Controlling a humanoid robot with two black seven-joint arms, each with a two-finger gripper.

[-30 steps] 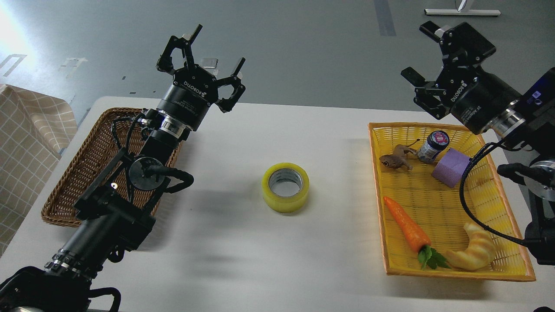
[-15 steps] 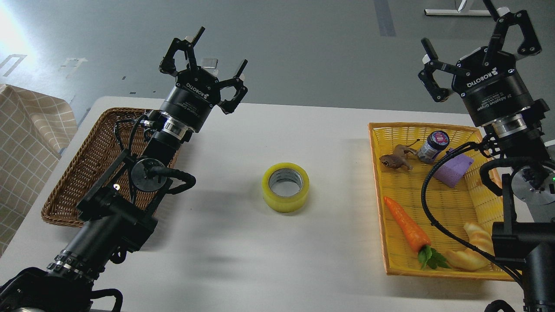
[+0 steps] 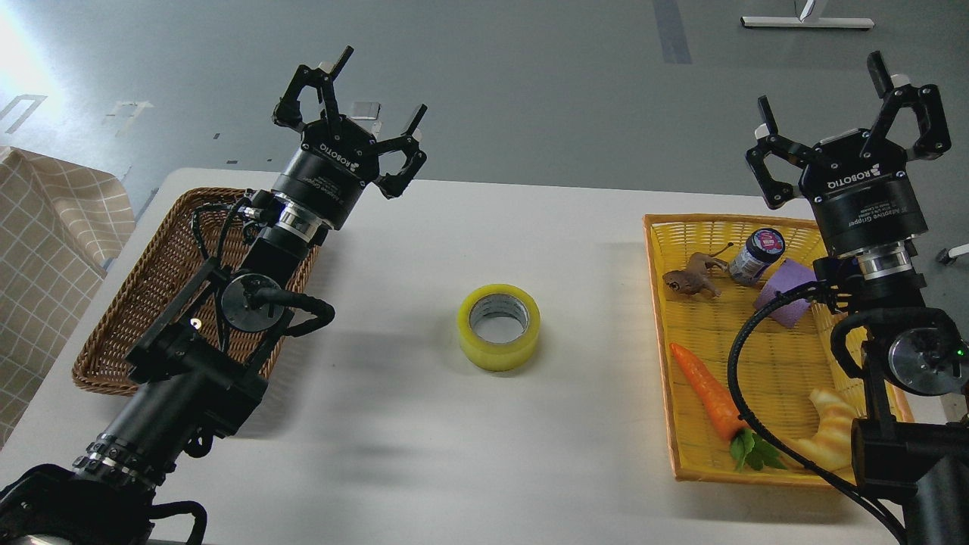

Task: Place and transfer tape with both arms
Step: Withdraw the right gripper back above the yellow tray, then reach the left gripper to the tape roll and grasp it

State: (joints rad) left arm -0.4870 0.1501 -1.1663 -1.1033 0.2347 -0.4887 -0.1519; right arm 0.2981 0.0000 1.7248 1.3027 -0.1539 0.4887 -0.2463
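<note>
The tape [image 3: 499, 326], a wide yellow roll with a grey inner core, lies flat on the white table [image 3: 469, 454] near its middle. My left gripper [image 3: 350, 97] is open and empty, raised above the table's far left, well left of and beyond the tape. My right gripper [image 3: 848, 102] is open and empty, raised above the far end of the yellow basket [image 3: 660, 318], well right of the tape. Neither gripper touches anything.
A brown wicker basket [image 3: 136, 303] stands at the left under my left arm. The yellow basket at the right holds a toy carrot [image 3: 708, 392], a croissant toy [image 3: 829, 431], a purple block [image 3: 787, 303], a small jar [image 3: 755, 256] and a brown animal figure [image 3: 690, 278].
My right arm has swung from tilted left to upright, its gripper open throughout. My left gripper has shifted only slightly. The tape has not moved.
</note>
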